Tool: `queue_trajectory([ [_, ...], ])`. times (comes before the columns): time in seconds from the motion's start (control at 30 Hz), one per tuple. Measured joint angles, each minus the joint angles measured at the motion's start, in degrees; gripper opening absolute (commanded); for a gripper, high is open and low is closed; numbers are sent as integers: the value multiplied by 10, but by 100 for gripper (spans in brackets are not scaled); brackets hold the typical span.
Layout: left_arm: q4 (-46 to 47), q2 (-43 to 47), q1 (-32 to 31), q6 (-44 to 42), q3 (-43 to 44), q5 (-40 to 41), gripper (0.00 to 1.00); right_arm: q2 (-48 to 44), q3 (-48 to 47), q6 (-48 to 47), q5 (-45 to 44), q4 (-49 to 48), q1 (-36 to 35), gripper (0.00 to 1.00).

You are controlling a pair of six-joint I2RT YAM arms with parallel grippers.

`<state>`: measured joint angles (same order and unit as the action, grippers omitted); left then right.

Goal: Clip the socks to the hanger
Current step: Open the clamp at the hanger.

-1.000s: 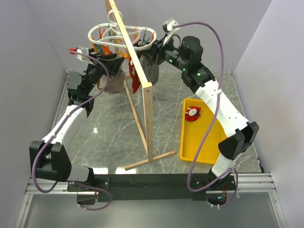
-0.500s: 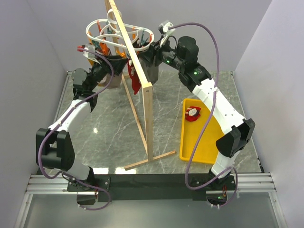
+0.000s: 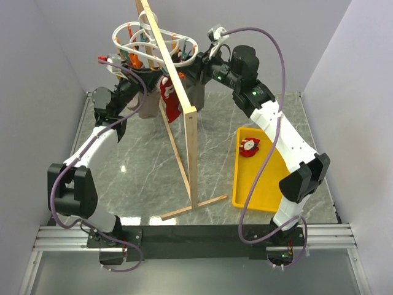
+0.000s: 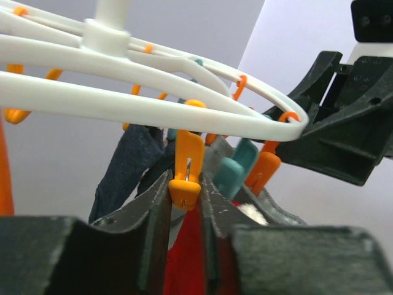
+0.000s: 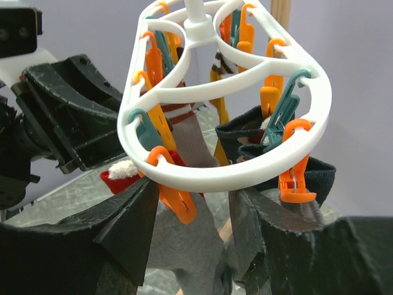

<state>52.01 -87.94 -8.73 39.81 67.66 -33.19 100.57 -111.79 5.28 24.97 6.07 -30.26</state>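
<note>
The white hanger [image 3: 156, 44] hangs from the wooden rack, with orange and teal clips around its rings [image 4: 123, 101]. My left gripper [image 4: 185, 184] is shut on the tip of one orange clip [image 4: 188, 153], and a red sock [image 4: 184, 258] lies between its fingers just below the clip. In the top view that sock [image 3: 166, 92] hangs under the hanger. The second red sock [image 3: 249, 146] lies in the yellow tray. My right gripper [image 5: 193, 193] stands open under the hanger's rim [image 5: 245, 172], with an orange clip [image 5: 179, 201] loose between its fingers.
The tall wooden rack [image 3: 184, 117] stands mid-table between the arms. A yellow tray [image 3: 270, 184] sits at the right. Grey [image 5: 190, 246], dark [image 5: 245, 138] and striped socks hang from other clips. My left gripper's black body [image 5: 67, 104] is close to the right one.
My left gripper has shut on the orange clip. The red sock still hangs below the hanger. The right arm has barely moved.
</note>
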Motion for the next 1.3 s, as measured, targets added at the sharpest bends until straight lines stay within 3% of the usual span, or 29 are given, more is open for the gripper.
queue_trajectory([
  [0.23,-18,17,-10,0,0,25,16,17,-42,11,3,13,7,55],
  [0.4,-82,51,-31,1,0,82,16,27,-64,15,25,24,9,62],
  [0.63,-202,99,-83,-3,7,184,16,0,-2,14,98,28,9,65],
  [0.83,-303,104,-101,-3,56,232,16,-59,64,13,142,28,9,65],
  [1.03,-386,103,-114,-2,108,261,16,-103,71,-6,181,4,-16,62],
  [1.3,-490,98,-138,-3,202,299,17,-46,10,-23,150,18,-46,61],
])
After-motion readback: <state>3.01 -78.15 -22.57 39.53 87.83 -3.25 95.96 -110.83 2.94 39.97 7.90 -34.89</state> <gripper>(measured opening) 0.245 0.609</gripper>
